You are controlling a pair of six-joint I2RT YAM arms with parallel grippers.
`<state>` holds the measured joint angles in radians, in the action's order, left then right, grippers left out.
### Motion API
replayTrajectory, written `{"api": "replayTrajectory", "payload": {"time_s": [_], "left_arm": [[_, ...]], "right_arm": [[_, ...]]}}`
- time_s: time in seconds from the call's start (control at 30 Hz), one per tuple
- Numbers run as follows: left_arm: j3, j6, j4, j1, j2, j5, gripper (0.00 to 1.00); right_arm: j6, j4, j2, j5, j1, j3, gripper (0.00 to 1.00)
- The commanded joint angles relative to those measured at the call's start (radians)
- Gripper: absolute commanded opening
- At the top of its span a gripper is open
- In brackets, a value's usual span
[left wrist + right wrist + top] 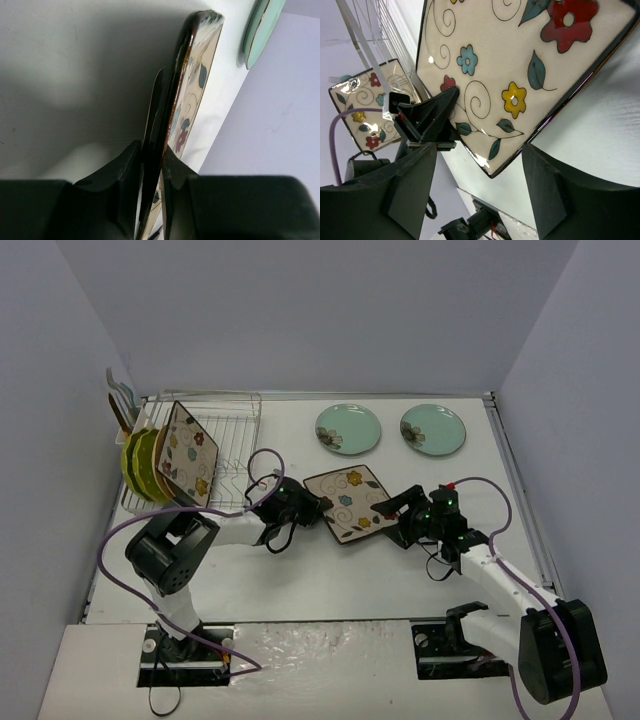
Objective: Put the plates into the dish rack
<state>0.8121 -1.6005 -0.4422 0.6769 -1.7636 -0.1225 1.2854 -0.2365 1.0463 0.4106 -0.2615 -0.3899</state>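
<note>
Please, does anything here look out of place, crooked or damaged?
No spill or damage shows. One thing stands out: a square floral plate is outside the dish rack, pinched by one edge in the left gripper, while the right gripper stands open beside it. Two teal plates lie flat on the table.

- White table (330, 575), matte top.
- Plain pale lilac-grey walls (320, 310) back, left, right.
- Even light, soft shadows.
- Glossy white board (330, 652) at near edge.
</note>
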Motion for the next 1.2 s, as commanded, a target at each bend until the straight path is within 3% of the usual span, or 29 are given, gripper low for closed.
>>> {"api": "replayTrajectory", "payload": {"time_s": [0.0, 0.17, 0.4, 0.8, 1.17], "left_arm": [[0.119, 0.05, -0.05, 0.002, 0.126, 0.03, 0.0], [0.158, 0.102, -0.005, 0.001, 0.173, 0.044, 0.0], [0.277, 0.314, 0.101, 0.0, 0.254, 0.032, 0.0], [0.423, 0.592, 0.292, -0.002, 0.354, 0.034, 0.0], [0.664, 0.895, 0.705, -0.055, 0.432, 0.075, 0.0]], "right_arm": [[-0.09, 0.046, -0.041, -0.008, 0.008, -0.077, 0.73], [-0.19, 0.141, -0.081, -0.037, 0.019, -0.146, 0.76], [-0.394, 0.232, -0.095, -0.069, 0.042, -0.309, 0.76], [-0.45, 0.267, -0.097, -0.04, 0.09, -0.348, 0.77], [-0.534, 0.281, -0.117, 0.043, 0.153, -0.429, 0.8]]}}
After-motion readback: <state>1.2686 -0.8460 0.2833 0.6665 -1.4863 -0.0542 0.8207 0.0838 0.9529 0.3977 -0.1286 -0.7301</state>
